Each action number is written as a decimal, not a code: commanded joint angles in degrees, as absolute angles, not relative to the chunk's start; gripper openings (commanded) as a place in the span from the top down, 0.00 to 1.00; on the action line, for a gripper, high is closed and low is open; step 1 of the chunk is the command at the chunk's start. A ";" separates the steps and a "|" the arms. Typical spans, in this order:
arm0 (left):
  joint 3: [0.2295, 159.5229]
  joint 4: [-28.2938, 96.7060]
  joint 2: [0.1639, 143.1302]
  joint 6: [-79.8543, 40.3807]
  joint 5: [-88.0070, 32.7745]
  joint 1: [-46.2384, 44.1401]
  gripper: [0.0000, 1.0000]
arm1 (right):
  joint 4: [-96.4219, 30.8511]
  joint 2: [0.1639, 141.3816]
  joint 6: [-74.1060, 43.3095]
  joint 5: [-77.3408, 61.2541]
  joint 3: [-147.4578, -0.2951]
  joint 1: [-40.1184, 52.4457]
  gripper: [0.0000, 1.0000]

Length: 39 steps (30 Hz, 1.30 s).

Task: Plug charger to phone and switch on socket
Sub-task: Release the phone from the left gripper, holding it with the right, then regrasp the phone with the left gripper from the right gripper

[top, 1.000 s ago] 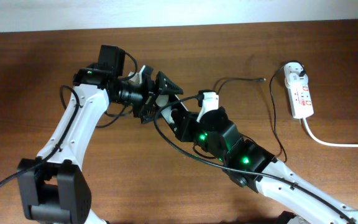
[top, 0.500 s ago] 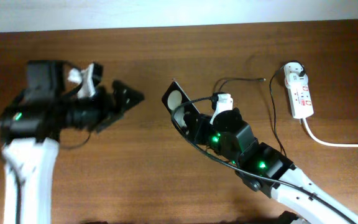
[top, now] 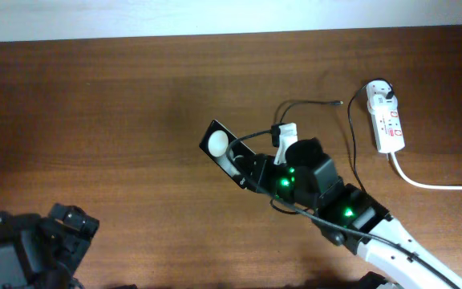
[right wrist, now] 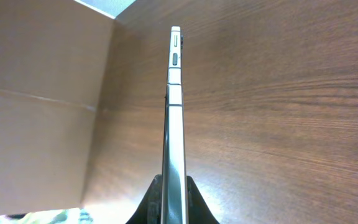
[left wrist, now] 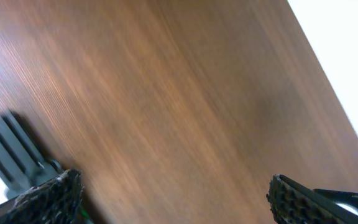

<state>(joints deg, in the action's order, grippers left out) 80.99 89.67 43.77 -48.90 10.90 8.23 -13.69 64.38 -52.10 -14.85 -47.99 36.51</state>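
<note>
My right gripper (top: 245, 167) is shut on the phone (top: 219, 144), a black slab with a white round reflection, held above the table's middle. In the right wrist view the phone (right wrist: 174, 112) stands edge-on between the fingers (right wrist: 174, 194). The charger's thin black cable (top: 351, 144) lies to the right. Its metallic tip (top: 340, 102) lies free on the wood, apart from the phone. Its white plug adapter (top: 380, 91) sits in the far end of the socket (top: 389, 126), a white power strip with red marks. My left gripper (left wrist: 176, 202) is open and empty over bare wood.
The socket's thick white cord (top: 431, 185) runs off to the right edge. My left arm (top: 22, 253) is drawn back at the front left corner. A pale wall borders the table's far edge (top: 215, 36).
My left arm has moved off from near the phone and swung away to the front left corner. My right gripper keeps the phone and has shifted it slightly.
</note>
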 commanded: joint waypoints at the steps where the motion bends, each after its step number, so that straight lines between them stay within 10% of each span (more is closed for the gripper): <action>1: 69.97 86.59 42.72 -61.80 -6.28 8.47 0.01 | -12.69 62.98 -51.51 -27.83 -49.21 30.65 0.96; 10: 39.79 64.10 42.78 -61.63 -40.62 8.43 0.01 | -15.84 62.98 -51.48 -38.94 -49.19 22.33 0.96; 22: 35.27 56.40 42.76 -55.81 -27.49 8.43 0.01 | -16.53 62.98 -56.40 -40.51 -49.19 21.32 0.96; 30: 35.27 34.92 42.78 -46.04 -44.18 8.43 0.01 | -16.56 63.05 -78.74 -40.56 -49.19 21.54 0.96; 39: 35.27 30.02 42.78 -61.91 -49.10 8.43 0.01 | -9.30 64.58 -80.05 -28.56 -48.97 30.50 0.96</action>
<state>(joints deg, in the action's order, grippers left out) 35.18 32.12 43.18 -55.57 -45.47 8.34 -13.15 64.36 -79.55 -32.40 -47.99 27.70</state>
